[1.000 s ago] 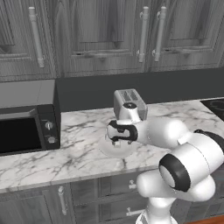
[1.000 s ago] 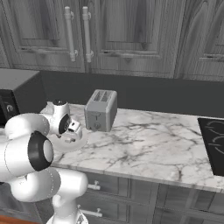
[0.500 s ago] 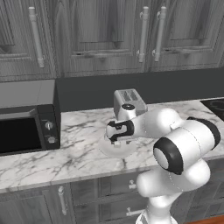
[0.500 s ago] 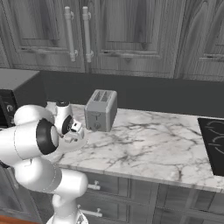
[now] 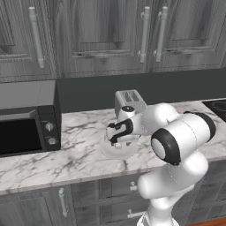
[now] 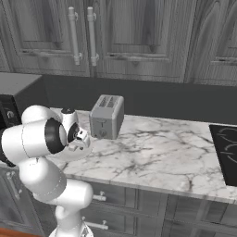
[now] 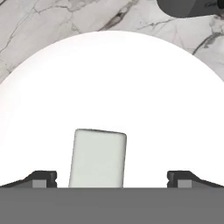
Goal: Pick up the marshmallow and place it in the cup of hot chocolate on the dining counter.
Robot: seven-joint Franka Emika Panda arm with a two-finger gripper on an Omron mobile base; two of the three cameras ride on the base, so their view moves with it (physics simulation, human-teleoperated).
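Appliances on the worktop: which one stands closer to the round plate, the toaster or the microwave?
The toaster, the small grey box with two top slots, stands just behind the plate. The black microwave sits further off, at the worktop's left end.

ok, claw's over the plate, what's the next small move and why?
Probably ease straight down, then close. The claw is open, and the marshmallow lies on the white plate between its tips, nearer one side, with neither tip touching it yet.

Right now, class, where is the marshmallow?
In the hand view the marshmallow lies on the white plate, low in the picture between the open hand's two fingertips; the plate sits on the marble worktop in front of the toaster.
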